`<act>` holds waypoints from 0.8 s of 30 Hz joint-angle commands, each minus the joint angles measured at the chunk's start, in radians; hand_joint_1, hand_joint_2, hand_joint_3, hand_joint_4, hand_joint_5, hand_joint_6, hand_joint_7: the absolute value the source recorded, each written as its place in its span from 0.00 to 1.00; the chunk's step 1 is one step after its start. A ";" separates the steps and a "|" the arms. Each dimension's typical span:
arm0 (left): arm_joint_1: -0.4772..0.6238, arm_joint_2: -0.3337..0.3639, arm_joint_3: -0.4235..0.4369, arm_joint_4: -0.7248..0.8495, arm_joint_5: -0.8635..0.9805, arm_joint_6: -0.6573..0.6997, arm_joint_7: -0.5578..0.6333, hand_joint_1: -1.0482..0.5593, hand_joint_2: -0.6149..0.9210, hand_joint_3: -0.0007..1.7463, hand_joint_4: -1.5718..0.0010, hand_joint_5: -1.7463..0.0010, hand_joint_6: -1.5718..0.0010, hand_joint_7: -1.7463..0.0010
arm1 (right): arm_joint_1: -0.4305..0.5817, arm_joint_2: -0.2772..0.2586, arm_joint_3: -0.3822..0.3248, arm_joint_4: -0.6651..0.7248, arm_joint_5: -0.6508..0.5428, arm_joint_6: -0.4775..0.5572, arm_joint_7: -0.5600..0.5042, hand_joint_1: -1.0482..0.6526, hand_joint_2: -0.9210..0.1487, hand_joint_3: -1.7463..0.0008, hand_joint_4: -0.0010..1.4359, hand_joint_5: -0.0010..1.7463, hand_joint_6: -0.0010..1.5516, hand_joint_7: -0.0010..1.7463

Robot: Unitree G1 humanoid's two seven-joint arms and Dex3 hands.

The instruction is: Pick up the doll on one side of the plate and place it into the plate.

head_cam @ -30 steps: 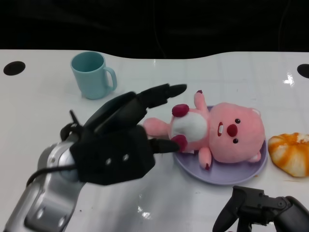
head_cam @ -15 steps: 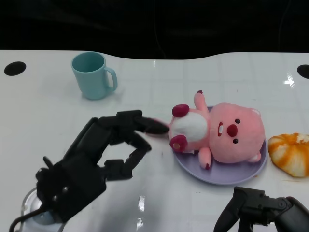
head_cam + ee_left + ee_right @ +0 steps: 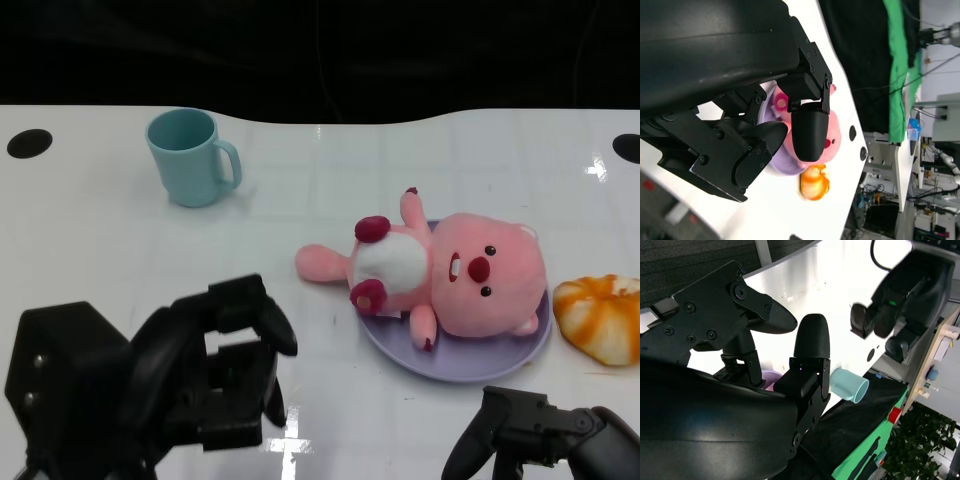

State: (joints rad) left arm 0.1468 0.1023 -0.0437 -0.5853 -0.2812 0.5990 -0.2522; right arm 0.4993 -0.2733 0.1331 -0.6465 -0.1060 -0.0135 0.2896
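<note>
My empty left hand (image 3: 215, 375), fingers loosely curled but apart, sits nearest; the doll (image 3: 440, 275) lies at two o'clock, lengthwise across the plate (image 3: 470, 362).

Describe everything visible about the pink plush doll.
The pink plush doll is a soft, fuzzy animal toy with a large round head, dark red nose, small black eyes, a white belly and dark red paw pads. It lies on its back across the round lilac plate, head toward the orange bread roll without touching it. One pink part sticks out over the plate's rim onto the white table. No robot hand touches it.
</note>
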 commanded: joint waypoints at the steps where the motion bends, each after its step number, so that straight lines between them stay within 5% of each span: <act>1: 0.013 0.017 0.042 -0.046 -0.074 0.099 0.004 0.58 0.66 0.82 0.42 0.00 0.55 0.03 | -0.004 -0.008 -0.009 0.001 0.011 -0.001 0.002 0.57 0.35 0.40 0.47 0.92 0.41 0.70; 7: 0.002 0.069 0.083 -0.052 -0.184 0.210 -0.031 0.57 0.68 0.79 0.43 0.00 0.55 0.02 | -0.006 -0.013 -0.020 0.008 0.017 -0.008 0.010 0.58 0.36 0.40 0.47 0.92 0.41 0.69; 24: -0.007 0.058 0.104 0.172 -0.289 0.104 -0.117 0.56 0.64 0.84 0.42 0.00 0.55 0.00 | 0.008 -0.019 -0.043 0.013 0.027 -0.023 0.018 0.59 0.36 0.40 0.48 0.93 0.42 0.68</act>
State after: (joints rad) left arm 0.1391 0.1522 0.0564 -0.4187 -0.5624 0.7102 -0.3680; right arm 0.5028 -0.2788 0.1034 -0.6302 -0.0883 -0.0265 0.3059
